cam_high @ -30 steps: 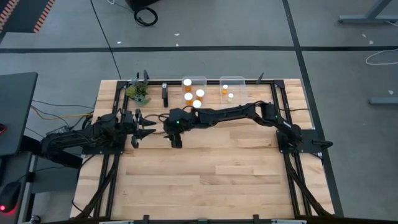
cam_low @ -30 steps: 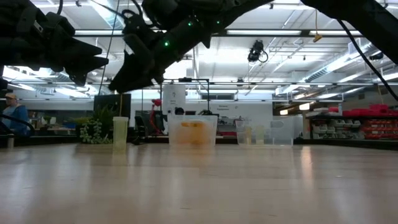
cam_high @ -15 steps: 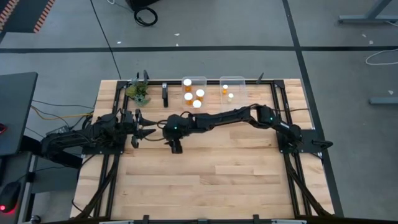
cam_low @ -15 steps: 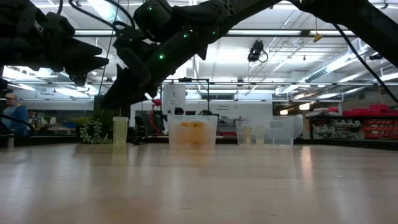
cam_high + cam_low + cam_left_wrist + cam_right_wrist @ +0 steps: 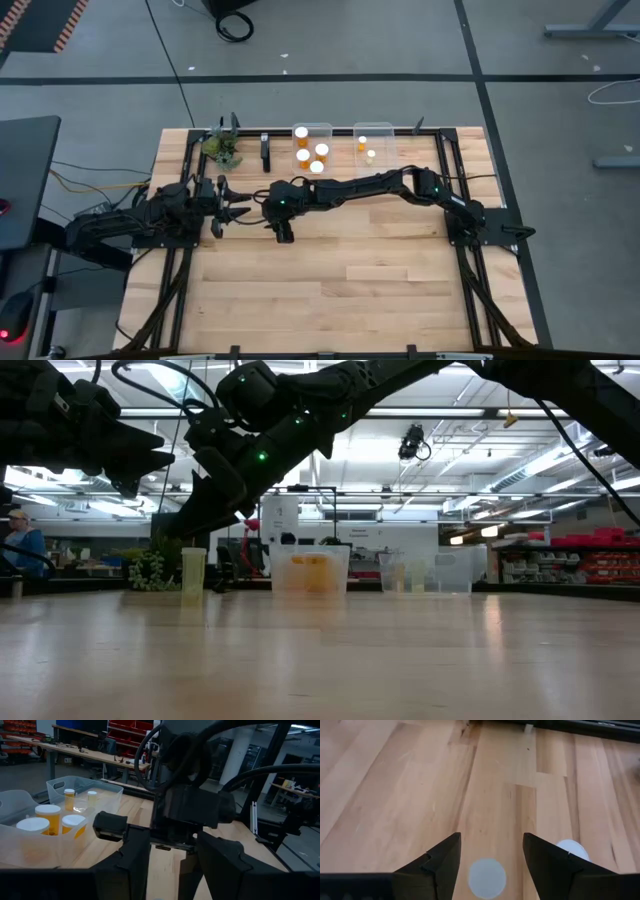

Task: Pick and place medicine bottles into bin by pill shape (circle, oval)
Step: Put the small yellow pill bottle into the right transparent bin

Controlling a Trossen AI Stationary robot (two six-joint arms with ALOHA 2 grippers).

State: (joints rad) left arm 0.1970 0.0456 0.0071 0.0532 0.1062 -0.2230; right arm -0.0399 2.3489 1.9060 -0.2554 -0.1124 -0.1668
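The right arm is stretched across the table point(image 5: 330, 270) from its base at the right edge, and the right gripper point(image 5: 282, 232) is held just above the wood in the left-centre area, its jaws spread apart with nothing between them. In the right wrist view, two white bottle caps are seen beneath this gripper: one cap point(image 5: 487, 878) lies directly between the open jaws, and a second cap point(image 5: 573, 849) is partly hidden behind one dark finger point(image 5: 555, 865). From the high view these two bottles are covered by the arm and cannot be made out. The left gripper point(image 5: 236, 207) is held close beside the right one, pointing toward it, with its jaws open and empty; much of the left wrist view is blocked by the right arm's wrist. At the far edge of the table two clear bins are set side by side. The left bin point(image 5: 325, 130) holds four of the medicine bottles point(image 5: 304, 155), orange with white caps, and the right bin point(image 5: 385, 132) holds two slimmer bottles point(image 5: 363, 145). A small potted plant point(image 5: 222, 148) and a dark upright post point(image 5: 265, 152) are placed left of the bins. In the low view a pale translucent cup-like object point(image 5: 193, 574) is seen standing before the plant.
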